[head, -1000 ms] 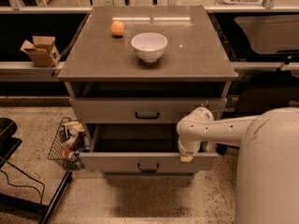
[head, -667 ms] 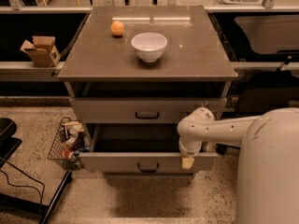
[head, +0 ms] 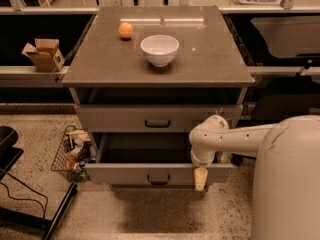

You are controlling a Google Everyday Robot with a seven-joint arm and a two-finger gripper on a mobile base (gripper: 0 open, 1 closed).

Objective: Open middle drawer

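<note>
The middle drawer [head: 125, 174] is pulled out toward me, with its dark inside showing behind the plain grey front. Its small black bar handle [head: 158, 180] sits at the centre of the front. My gripper [head: 200, 178] points down over the right part of that front, to the right of the handle. A cream-coloured tip hangs across the front's top edge. The white arm [head: 235, 139] reaches in from the right.
The upper drawer front [head: 115, 118] with its black handle [head: 157, 123] is above. On the cabinet top [head: 215, 59] stand a white bowl [head: 159, 49] and an orange [head: 125, 30]. A wire basket [head: 70, 156] sits on the floor at left and a cardboard box [head: 44, 54] on the left shelf.
My gripper has opened wider at the right part of the open drawer's front. The drawer itself looks unmoved.
</note>
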